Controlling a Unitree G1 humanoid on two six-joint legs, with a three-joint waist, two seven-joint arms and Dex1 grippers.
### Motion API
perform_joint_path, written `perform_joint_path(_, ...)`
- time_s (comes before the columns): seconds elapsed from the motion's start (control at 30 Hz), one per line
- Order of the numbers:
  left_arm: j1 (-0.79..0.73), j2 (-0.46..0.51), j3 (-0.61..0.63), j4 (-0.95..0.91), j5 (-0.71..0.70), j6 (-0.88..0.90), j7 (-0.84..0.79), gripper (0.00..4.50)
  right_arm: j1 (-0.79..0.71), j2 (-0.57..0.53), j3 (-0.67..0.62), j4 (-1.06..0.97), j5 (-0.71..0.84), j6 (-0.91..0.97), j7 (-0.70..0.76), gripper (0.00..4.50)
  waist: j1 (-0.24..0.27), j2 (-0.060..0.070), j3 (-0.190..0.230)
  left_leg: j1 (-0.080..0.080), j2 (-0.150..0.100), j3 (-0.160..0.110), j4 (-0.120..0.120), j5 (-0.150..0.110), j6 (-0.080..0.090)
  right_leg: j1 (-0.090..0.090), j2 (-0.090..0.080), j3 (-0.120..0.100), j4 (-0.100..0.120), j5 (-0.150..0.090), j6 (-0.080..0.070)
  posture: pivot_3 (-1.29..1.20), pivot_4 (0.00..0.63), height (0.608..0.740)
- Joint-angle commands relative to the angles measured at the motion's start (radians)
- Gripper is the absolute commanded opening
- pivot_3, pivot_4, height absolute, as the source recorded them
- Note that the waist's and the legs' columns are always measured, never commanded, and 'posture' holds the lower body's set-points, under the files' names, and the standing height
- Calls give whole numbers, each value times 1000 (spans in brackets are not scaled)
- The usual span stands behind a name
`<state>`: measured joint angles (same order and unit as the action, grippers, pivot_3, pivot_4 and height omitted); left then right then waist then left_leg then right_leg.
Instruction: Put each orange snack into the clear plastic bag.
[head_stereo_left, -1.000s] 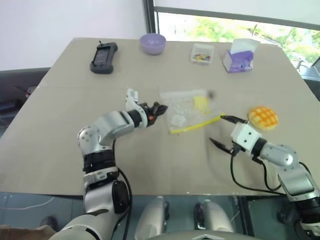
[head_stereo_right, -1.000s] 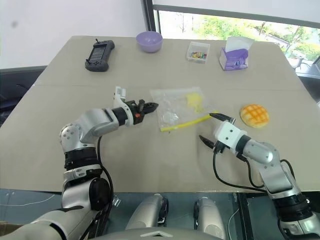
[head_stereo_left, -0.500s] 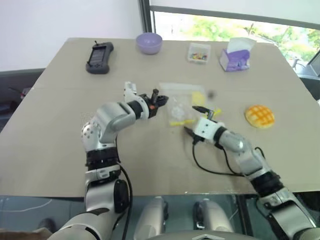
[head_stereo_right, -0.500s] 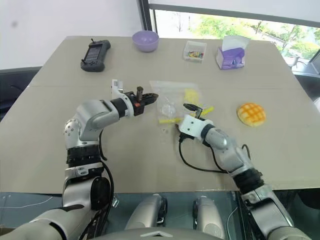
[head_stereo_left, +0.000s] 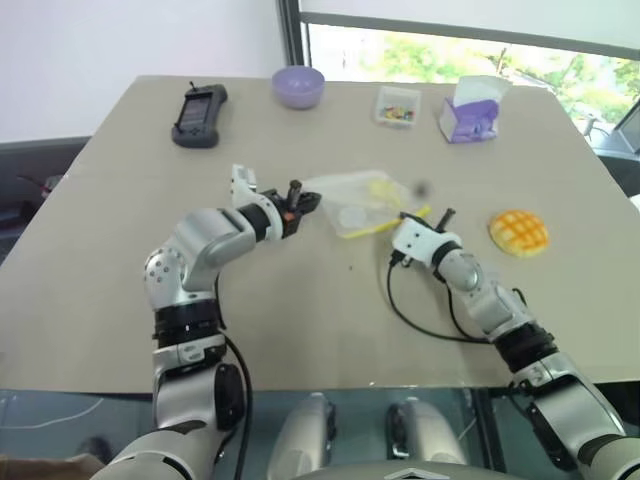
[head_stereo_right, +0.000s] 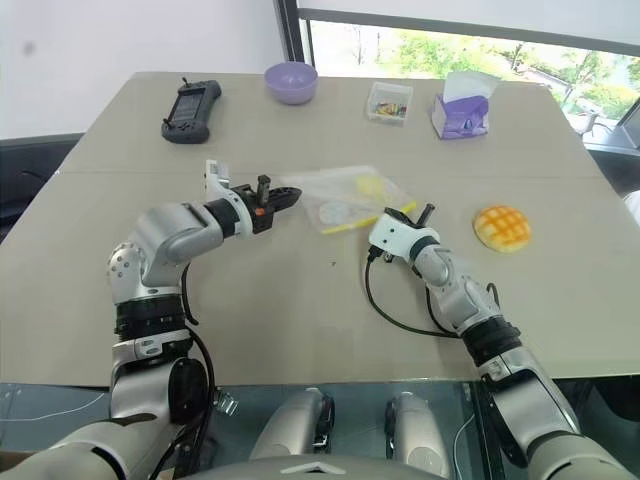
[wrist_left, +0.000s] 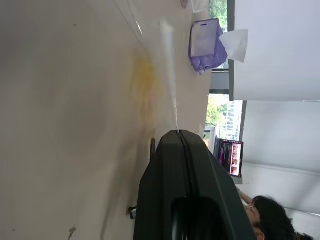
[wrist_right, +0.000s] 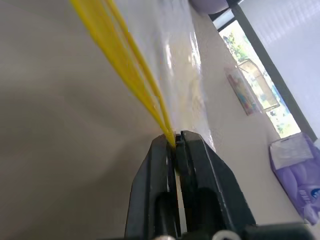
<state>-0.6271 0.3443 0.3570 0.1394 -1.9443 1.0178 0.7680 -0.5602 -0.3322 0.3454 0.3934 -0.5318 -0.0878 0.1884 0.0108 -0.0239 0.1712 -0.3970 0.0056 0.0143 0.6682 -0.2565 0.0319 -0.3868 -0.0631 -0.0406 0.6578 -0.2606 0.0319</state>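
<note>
The clear plastic bag (head_stereo_left: 352, 203) is stretched just above the table between both grippers. My left gripper (head_stereo_left: 304, 197) is shut on its left corner, and in the left wrist view the thin bag edge (wrist_left: 169, 60) runs into the closed fingertips (wrist_left: 180, 139). My right gripper (head_stereo_left: 428, 214) is shut on the end of the yellow seal strip (wrist_right: 117, 62), pinched between its fingers (wrist_right: 176, 145). One orange snack (head_stereo_left: 519, 231), a round bun with a grid top, lies on the table to the right of the right gripper, apart from it.
Along the far edge of the table (head_stereo_left: 120, 220) stand a black handheld device (head_stereo_left: 198, 102), a purple bowl (head_stereo_left: 298, 85), a small clear box of colourful bits (head_stereo_left: 398, 105) and a purple tissue pack (head_stereo_left: 474, 112). A person (wrist_left: 265, 215) shows beyond the table.
My right gripper, open half a second ago, has reached the seal strip and shut on it. The left gripper drew the bag's corner slightly left, and the bag now hangs stretched between them.
</note>
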Motion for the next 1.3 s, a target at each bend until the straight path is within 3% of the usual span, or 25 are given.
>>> perform_joint_path(0.03,30,123,-66,-82,103,94,-165,0,-34,1,-27,-8,29,-22,-1,74,-5,0,0,0,0,0,0,0,0,0,0,0,1,0,0,0,150,740)
perform_joint_path(0.1,55,204,-107,-147,233,129,-307,0,-42,19,-34,-31,48,5,14,74,-9,0,2,0,0,0,-1,0,0,-1,1,0,1,0,0,0,150,740)
perform_joint_path(0.27,142,560,-391,-506,894,-122,-820,2055,-75,39,-25,-72,47,66,54,0,-25,0,4,-3,0,4,-5,1,-1,-8,3,3,1,0,-1,0,150,740)
perform_joint_path(0.3,151,609,-445,-559,1024,-209,-888,2055,-84,45,-24,-78,50,77,65,0,-24,1,4,-3,0,6,-9,1,-1,-9,3,3,0,0,-1,0,150,740)
perform_joint_path(0.37,156,635,-490,-618,1135,-289,-983,2055,-101,55,-19,-86,59,92,89,0,-21,1,4,-1,0,7,-13,1,-2,-10,1,4,-2,0,-1,0,150,740)
perform_joint_path(0.6,143,544,-544,-677,1265,-288,-1103,2055,-131,96,-12,-123,68,172,136,0,-24,1,4,-3,2,7,-18,2,-3,-11,0,7,-7,0,-1,0,150,740)
perform_joint_path(0.83,88,448,-562,-704,1341,-155,-1089,2055,-128,119,-3,-146,70,209,158,0,-24,1,5,-3,3,7,-17,2,-2,-12,1,7,-5,0,-1,0,150,740)
perform_joint_path(1.3,119,372,-566,-723,1444,-53,-1081,2055,-116,145,-4,-192,87,278,167,0,-24,1,5,-3,3,7,-15,2,-2,-12,1,8,-1,0,-1,0,150,740)
